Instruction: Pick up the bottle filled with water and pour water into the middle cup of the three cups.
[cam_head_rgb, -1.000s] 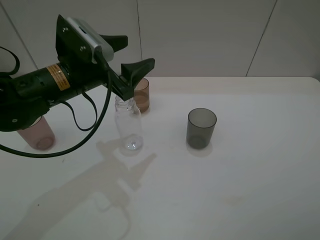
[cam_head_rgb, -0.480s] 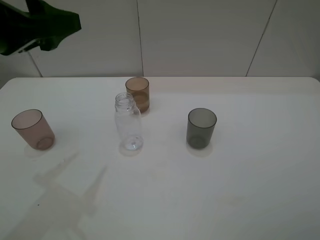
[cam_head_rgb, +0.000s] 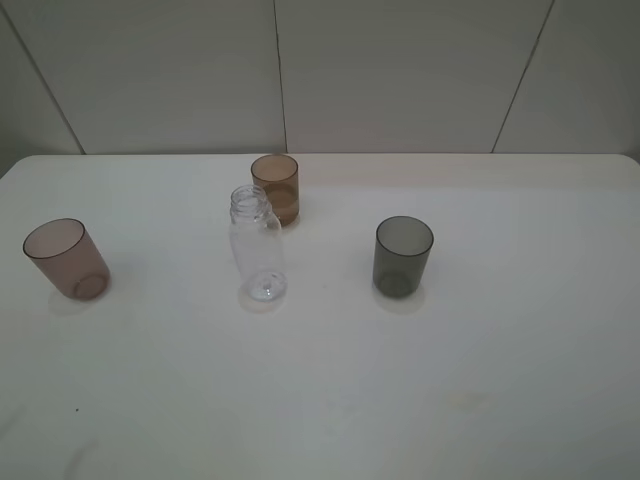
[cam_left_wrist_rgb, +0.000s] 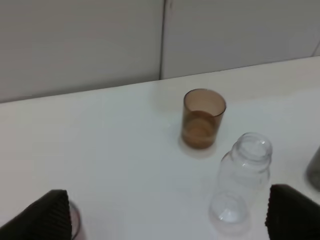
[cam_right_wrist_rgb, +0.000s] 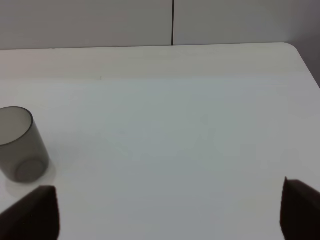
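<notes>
The clear bottle (cam_head_rgb: 257, 246) stands upright and uncapped on the white table, just in front of the orange-amber middle cup (cam_head_rgb: 275, 188). The pinkish-brown cup (cam_head_rgb: 66, 259) stands at the left and the smoky-grey cup (cam_head_rgb: 403, 256) at the right. No arm shows in the exterior high view. In the left wrist view my left gripper (cam_left_wrist_rgb: 170, 219) is open and empty, held back from the bottle (cam_left_wrist_rgb: 242, 182) and the orange cup (cam_left_wrist_rgb: 203, 119). My right gripper (cam_right_wrist_rgb: 167, 212) is open and empty, with the grey cup (cam_right_wrist_rgb: 20, 145) to one side.
The white table (cam_head_rgb: 470, 360) reaches to a pale panelled wall (cam_head_rgb: 400, 70) behind the cups. Its right edge shows in the right wrist view (cam_right_wrist_rgb: 305, 62).
My left arm, which hung open over the bottle a second ago, has pulled away up and to the left, out of the exterior view. The bottle and cups have not moved.
</notes>
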